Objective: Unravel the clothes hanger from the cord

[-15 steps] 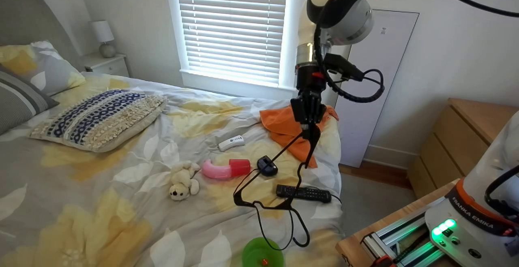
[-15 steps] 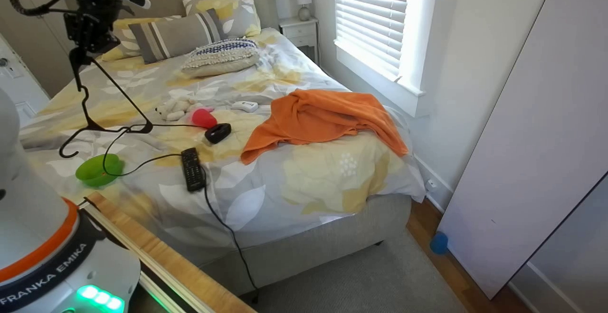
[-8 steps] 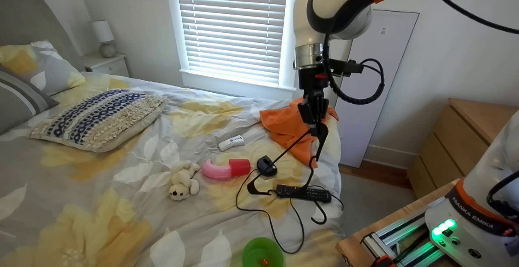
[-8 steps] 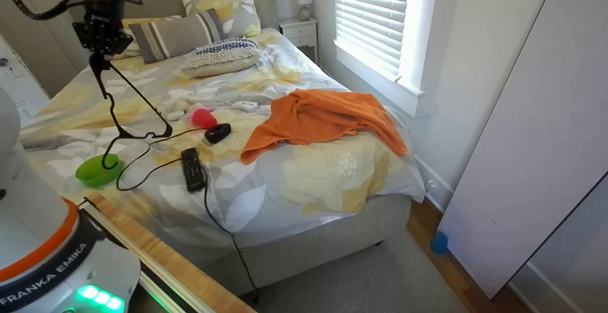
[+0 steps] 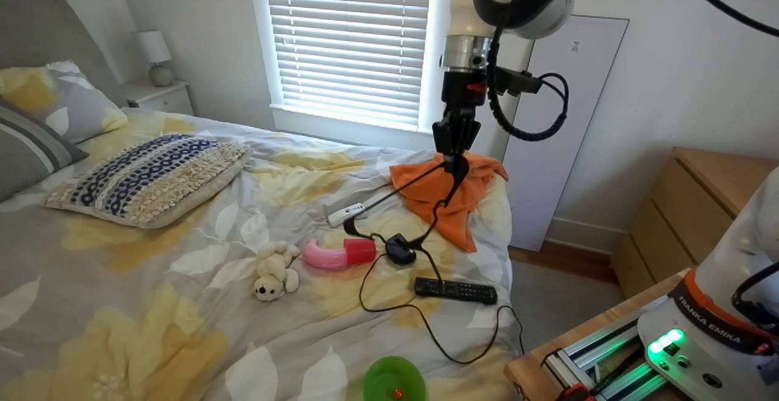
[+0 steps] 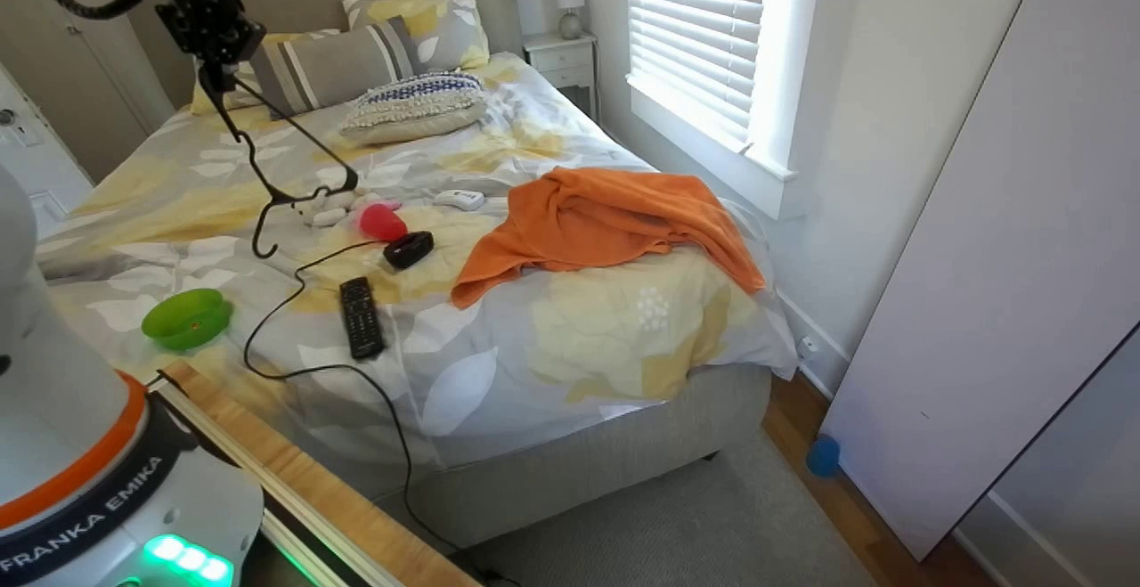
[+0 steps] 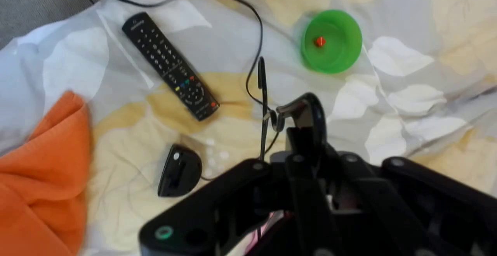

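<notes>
Gripper (image 5: 451, 159) holding clothes hanger (image 5: 452, 191) higher — cord (image 7: 261, 32) apart, clear of remote (image 5: 455, 290)

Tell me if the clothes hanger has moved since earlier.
Yes: in an exterior view, the clothes hanger has shifted rightward, its hook passing from left of the green bowl to its upper right.

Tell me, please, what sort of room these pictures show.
Most likely a bedroom in a home: there is a large bed with several pillows on it, and close to its head end a lamp stands on a white nightstand.
</notes>
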### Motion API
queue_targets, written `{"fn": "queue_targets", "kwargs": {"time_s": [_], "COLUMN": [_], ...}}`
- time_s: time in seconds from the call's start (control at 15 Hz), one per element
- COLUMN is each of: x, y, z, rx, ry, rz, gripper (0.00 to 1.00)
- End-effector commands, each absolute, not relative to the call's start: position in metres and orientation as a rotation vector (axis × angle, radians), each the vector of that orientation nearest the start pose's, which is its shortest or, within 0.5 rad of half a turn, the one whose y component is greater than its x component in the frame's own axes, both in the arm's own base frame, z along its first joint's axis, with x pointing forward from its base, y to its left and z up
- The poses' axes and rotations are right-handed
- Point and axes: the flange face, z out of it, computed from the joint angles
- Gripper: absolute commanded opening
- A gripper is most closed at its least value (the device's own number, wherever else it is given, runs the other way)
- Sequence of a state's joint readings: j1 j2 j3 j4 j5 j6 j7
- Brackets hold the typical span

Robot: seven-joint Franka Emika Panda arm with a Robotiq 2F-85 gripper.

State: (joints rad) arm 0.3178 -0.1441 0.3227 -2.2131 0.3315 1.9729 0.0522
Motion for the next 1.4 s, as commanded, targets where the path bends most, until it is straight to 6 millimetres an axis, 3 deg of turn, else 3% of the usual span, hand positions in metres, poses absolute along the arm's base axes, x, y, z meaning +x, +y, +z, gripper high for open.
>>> {"fn": "queue_targets", "kwargs": {"time_s": [0.0,0.2,0.53,0.73,1.07,1.33], "x": [0.385,0.397,0.411,0.418,0.443,0.472], "y": [0.289,0.283,0.316,0.334,0.350,0.368], "z": [0.461,0.466,0.441,0.437,0.432,0.407], "rx": [-2.874,-2.966,-3.176,-3.295,-3.445,-3.599], "ry": [-0.507,-0.493,-0.641,-0.728,-0.862,-0.886], "rz": [0.016,-0.200,-0.427,-0.580,-0.910,-1.214], "gripper": [0.02,0.02,0.02,0.02,0.02,0.02]}}
